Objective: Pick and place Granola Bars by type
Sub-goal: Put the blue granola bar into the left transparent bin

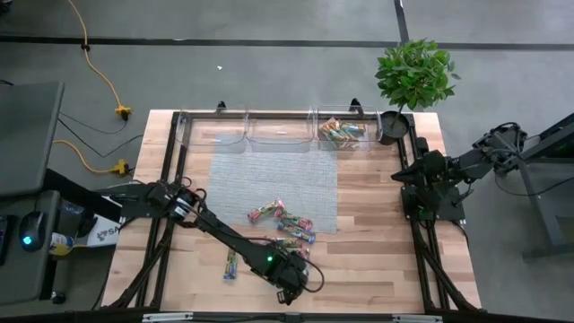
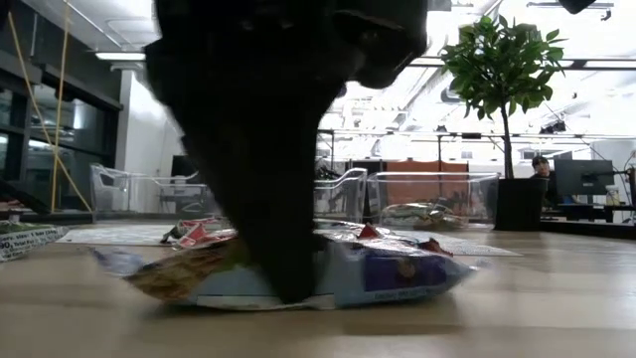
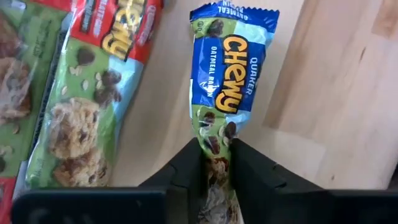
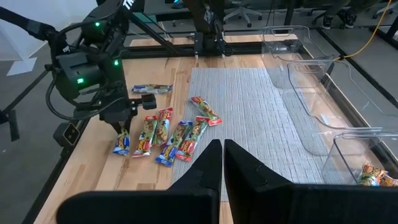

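Observation:
My left gripper (image 3: 214, 149) is down near the table's near edge (image 1: 289, 276), shut on a blue-and-green Chewy granola bar (image 3: 227, 74), which also shows in the low view (image 2: 397, 273). More bars lie flat on the wood beside it (image 4: 168, 134). One lies alone toward the left (image 1: 231, 265), and another lies on the grey mat (image 4: 205, 109). Several bars are in the rightmost clear bin (image 1: 341, 133). My right gripper (image 4: 222, 146) is shut on nothing. It waits folded at the table's right edge (image 1: 417, 197). My left gripper pinches the bar between its two fingers (image 3: 189, 165), across the bar's width. The hold is on the green part below the logo (image 3: 214, 134), toward one end. The fingers come from above, pointing down. The bar lies flat on the wood, and its blue crimped end (image 3: 233, 9) points away from the fingers.
Three clear bins (image 1: 269, 133) stand in a row along the far edge. A potted plant (image 1: 413, 76) stands at the far right corner. A grey mat (image 1: 269, 175) covers the table's middle. Black frame rails (image 1: 170, 179) run along both sides.

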